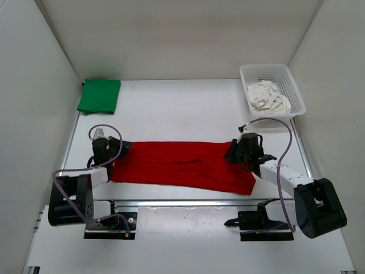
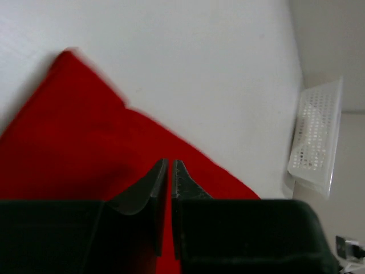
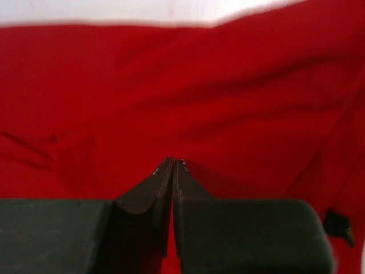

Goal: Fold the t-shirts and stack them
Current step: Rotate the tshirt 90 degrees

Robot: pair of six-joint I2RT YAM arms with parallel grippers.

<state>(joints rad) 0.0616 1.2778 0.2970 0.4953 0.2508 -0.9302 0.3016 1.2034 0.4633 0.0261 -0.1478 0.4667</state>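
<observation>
White table (image 1: 182, 108); plain white walls (image 1: 182, 34) on three sides

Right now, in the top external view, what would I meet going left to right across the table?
green t-shirt → left gripper → red t-shirt, lying flat → right gripper → white basket holding the off-white t-shirt

The workspace contained three t-shirts (one red t-shirt (image 1: 182, 165), one green t-shirt (image 1: 100, 95) and one off-white t-shirt (image 1: 268, 98)), one white mesh basket (image 1: 267, 72), and two grippers, namely one left gripper (image 2: 171, 163) and one right gripper (image 3: 173, 161).
</observation>
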